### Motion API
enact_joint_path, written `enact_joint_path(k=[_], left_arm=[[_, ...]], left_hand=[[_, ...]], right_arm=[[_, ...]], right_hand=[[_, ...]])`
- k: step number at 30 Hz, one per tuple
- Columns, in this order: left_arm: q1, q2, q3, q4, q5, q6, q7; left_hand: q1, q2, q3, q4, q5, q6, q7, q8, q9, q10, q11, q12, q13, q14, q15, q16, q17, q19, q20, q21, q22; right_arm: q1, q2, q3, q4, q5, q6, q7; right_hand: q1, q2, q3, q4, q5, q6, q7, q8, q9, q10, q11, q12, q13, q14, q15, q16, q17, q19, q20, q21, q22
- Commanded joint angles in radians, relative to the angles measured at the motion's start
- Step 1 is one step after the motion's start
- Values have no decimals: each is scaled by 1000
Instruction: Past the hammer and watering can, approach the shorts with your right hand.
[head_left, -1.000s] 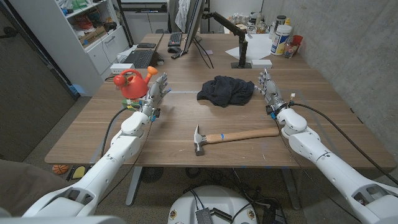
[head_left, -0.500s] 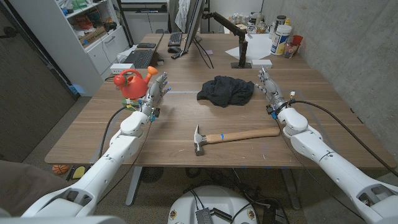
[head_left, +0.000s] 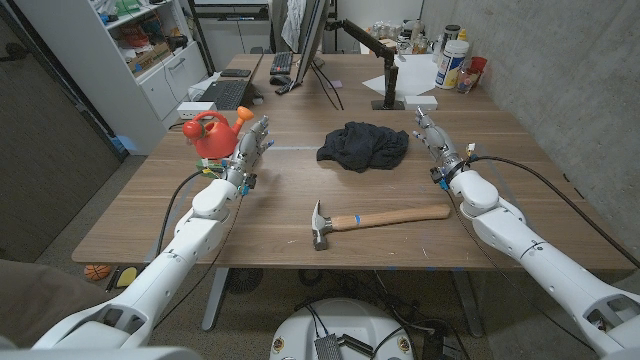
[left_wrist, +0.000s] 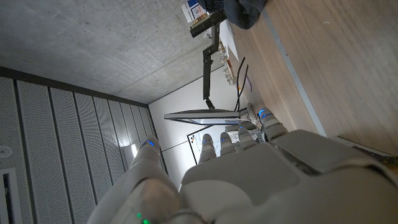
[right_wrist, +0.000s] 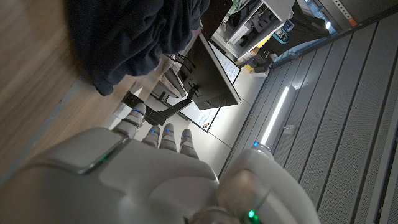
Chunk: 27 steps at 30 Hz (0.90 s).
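Note:
The dark shorts (head_left: 363, 145) lie crumpled on the wooden table (head_left: 300, 200) past its middle, and they also show in the right wrist view (right_wrist: 134, 37). My right hand (head_left: 436, 143) stands on its edge just right of the shorts, fingers straight and apart, holding nothing. A hammer (head_left: 370, 219) with a wooden handle and a blue band lies nearer the front, its head to the left. The red watering can (head_left: 212, 134) stands at the left. My left hand (head_left: 250, 148) is beside the can, fingers apart and holding nothing.
A monitor (head_left: 315, 30) and its arm stand (head_left: 385, 85) rise at the back, with a keyboard (head_left: 283, 62) and bottles (head_left: 452, 60) near them. A white box (head_left: 226, 94) sits behind the watering can. A concrete wall runs along the right.
My right hand has shifted slightly forward and to the right, staying beside the shorts. The left hand and the objects have not moved.

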Motion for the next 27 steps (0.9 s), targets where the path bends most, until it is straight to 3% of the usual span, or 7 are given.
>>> enact_joint_path(k=[1,9,16,27], left_arm=[[3,7,4,-7,-3,12,-7],[8,14,4,-18,-3,17,-10],[17,20,0,-29,2,12,0],[34,23,-6,-37,1,-4,18]], left_hand=[[14,0,5,-4,3,4,-10,5,5,-3,1,8,3,-8,-4,4,5,-6,2,6,2],[14,0,5,-4,3,5,-9,5,5,-4,0,9,2,-9,-3,4,5,-7,2,6,2],[16,1,7,-6,3,0,-11,3,4,-3,2,10,2,-31,-20,-2,4,-18,1,3,1],[18,2,8,-8,3,-11,-13,-1,3,-5,2,10,1,-44,-19,-4,4,-35,1,-2,0]], right_arm=[[7,-61,-9,-45,-80,-42,-9],[30,-124,-29,-84,-181,-82,-9],[39,-150,-34,-96,-237,-82,-17],[60,-189,-46,-122,-322,-99,-14]], right_hand=[[8,1,3,-4,2,-1,-7,8,2,-8,3,1,2,-7,0,1,3,-8,2,-1,4],[17,-1,4,-10,1,-10,-10,5,2,-14,1,0,2,-8,0,4,2,-10,-2,1,3],[25,-4,4,-16,1,-16,-14,3,2,-21,-4,-2,2,-9,-2,5,2,-11,-5,2,3],[35,-8,4,-23,1,-18,-15,4,2,-22,-10,0,2,-13,-7,6,2,-16,-7,2,3]])
